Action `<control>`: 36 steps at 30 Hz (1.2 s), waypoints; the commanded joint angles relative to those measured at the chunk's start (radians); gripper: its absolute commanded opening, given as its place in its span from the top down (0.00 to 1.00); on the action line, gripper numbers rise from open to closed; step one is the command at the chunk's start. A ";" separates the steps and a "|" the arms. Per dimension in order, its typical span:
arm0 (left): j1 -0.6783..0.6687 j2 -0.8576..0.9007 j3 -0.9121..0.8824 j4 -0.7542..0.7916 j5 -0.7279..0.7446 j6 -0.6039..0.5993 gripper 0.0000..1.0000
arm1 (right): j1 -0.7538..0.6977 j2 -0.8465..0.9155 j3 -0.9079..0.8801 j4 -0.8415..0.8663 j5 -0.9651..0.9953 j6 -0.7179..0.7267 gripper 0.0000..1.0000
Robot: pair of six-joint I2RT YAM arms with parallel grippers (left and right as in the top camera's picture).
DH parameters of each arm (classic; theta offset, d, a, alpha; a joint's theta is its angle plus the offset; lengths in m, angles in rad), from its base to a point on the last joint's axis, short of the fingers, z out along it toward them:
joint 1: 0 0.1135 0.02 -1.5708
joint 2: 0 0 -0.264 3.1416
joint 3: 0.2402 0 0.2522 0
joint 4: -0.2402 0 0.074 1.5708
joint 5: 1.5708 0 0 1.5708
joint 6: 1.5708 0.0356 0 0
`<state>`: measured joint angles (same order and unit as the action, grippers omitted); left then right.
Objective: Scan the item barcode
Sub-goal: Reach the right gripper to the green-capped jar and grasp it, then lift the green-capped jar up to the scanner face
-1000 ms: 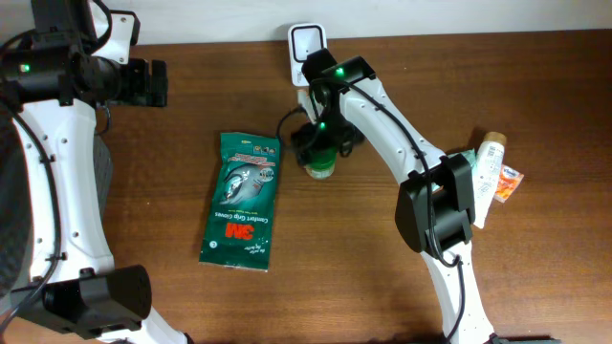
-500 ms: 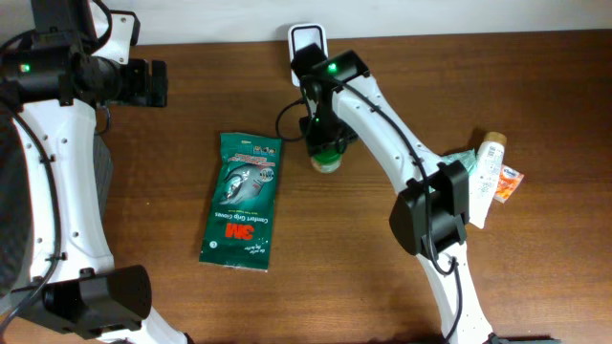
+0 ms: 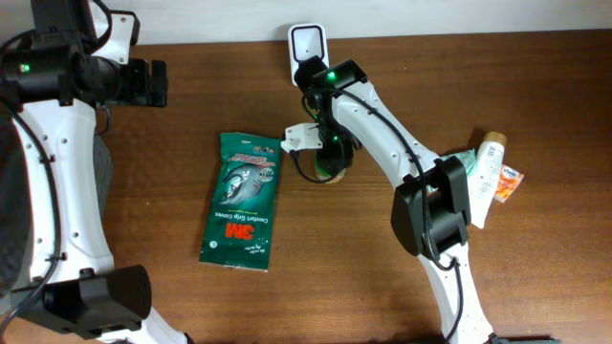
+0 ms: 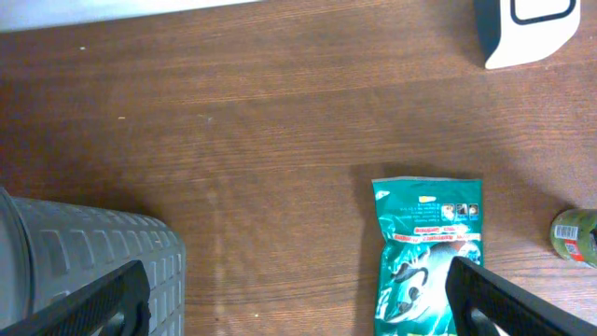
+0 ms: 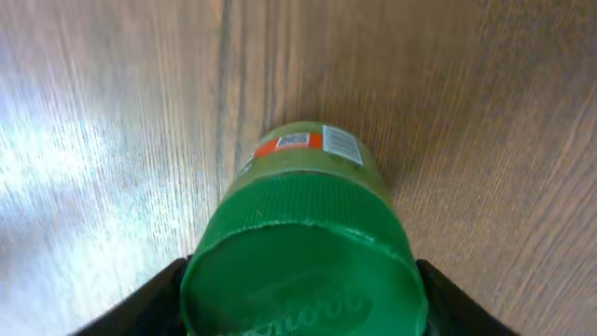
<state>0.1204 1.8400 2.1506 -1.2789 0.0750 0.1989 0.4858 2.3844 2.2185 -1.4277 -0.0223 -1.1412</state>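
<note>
Right gripper [image 3: 325,158] sits over the green-lidded jar [image 3: 331,170], a little in front of the scanner [image 3: 308,43]. The scanner is white and stands at the middle of the worktop's [image 3: 535,86] back edge.

Right wrist view: the ribbed green lid fills the lower frame. Dark fingers [image 5: 154,299] lie against it on both sides with no gap showing, but the jaws are opening around the jar. The jar body runs away from the camera and carries an orange band with a small white printed patch beside it. Cannot tell whether its base touches the wood. From overhead the arm hides most of the jar.

Left gripper [image 3: 148,83] is held near the back-left corner, well apart from the jar. Its jaws are spread wide with nothing between them. Its wrist camera looks down on bare wood, with the jar at the far right of frame.

Green glove packet [image 3: 244,199] lies flat near the middle of the worktop, just left of the jar and not touching it. Its long side runs front to back.

Grey ribbed bin [image 4: 84,266] — at the left edge, only partly in view.

White tube [image 3: 488,167] and some small sachets lie in a loose pile near the right edge.
</note>
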 commanded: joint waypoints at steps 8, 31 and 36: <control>0.007 -0.007 0.003 0.002 0.008 0.016 0.01 | -0.003 -0.047 0.302 -0.181 -0.135 0.929 0.01; 0.007 -0.007 0.003 0.001 0.008 0.016 0.01 | 0.008 -0.020 -0.052 0.014 0.076 1.584 0.50; 0.007 -0.007 0.003 0.001 0.008 0.016 0.01 | -0.030 -0.073 0.180 -0.011 -0.393 0.998 0.50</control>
<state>0.1204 1.8400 2.1506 -1.2789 0.0750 0.1989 0.4839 2.3623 2.2536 -1.4178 -0.0700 0.2501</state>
